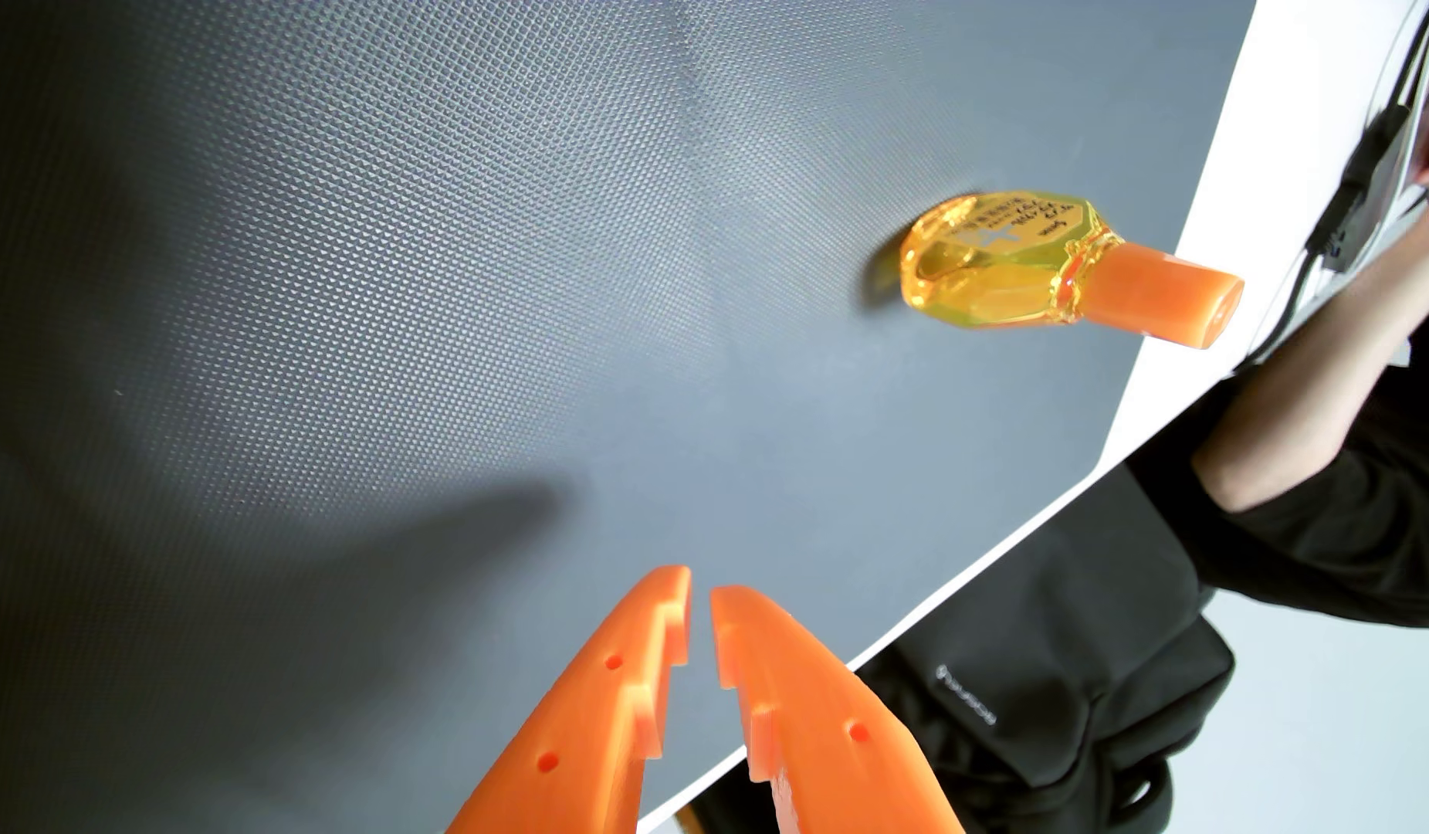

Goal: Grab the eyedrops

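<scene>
Gripper [700,592] comes into the wrist view from the bottom edge, about 6 o'clock: two orange printed fingers [607,706] with stepped, toothy inner edges and small round holes in their sides. Tips are nearly together, just a thin sliver of gap between them, and nothing is held in there. They hang over a dark grey textured mat [454,281], and their soft shadow falls on it off toward 9 o'clock from the tips. Eyedrops bottle [1008,257] is well apart from the gripper, up around 2 o'clock, sitting on the mat close to its edge. It's a clear yellow faceted bottle with printed text on the face, too small to read, and its orange cap [1160,295] points toward 3 o'clock. Past the mat edge there's a strip of white table [1176,385]. Beyond that, at 3 to 4 o'clock, a person's arm in a black sleeve [1336,513], and a black bag [1040,682] down at 5 o'clock.
</scene>
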